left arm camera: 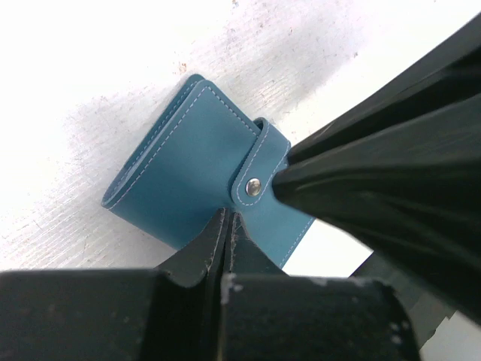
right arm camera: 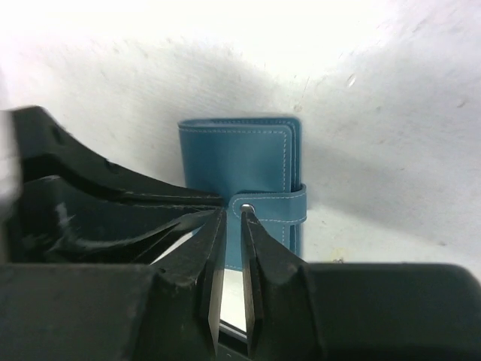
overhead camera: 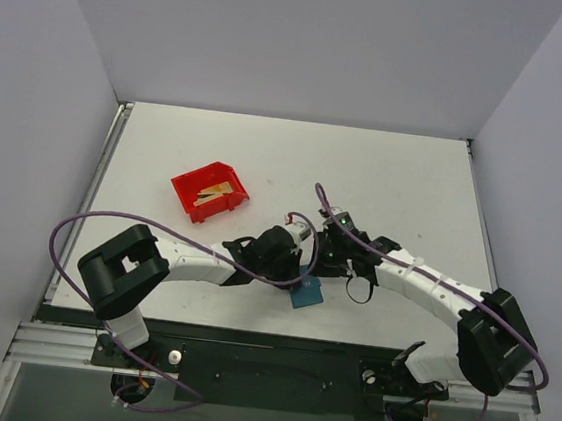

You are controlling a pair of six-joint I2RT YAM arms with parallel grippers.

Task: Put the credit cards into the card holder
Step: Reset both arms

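Observation:
The card holder (overhead camera: 305, 295) is a teal-blue wallet lying closed on the white table near the front edge, its snap tab (left arm camera: 259, 169) fastened. My left gripper (left arm camera: 228, 218) is shut, with its tips pressed down on the card holder's (left arm camera: 188, 165) cover just below the snap. My right gripper (right arm camera: 233, 213) comes in from the other side, its jaws a narrow slit apart, the tips in the air above the tab on the card holder (right arm camera: 237, 158). Nothing shows between them. The credit cards (overhead camera: 212, 195), gold-tan, lie in a red bin, far from both grippers.
The red bin (overhead camera: 188, 183) stands left of centre on the table (overhead camera: 395, 182). White walls close in the back and both sides. The two arms meet above the card holder, with purple cables looping over them.

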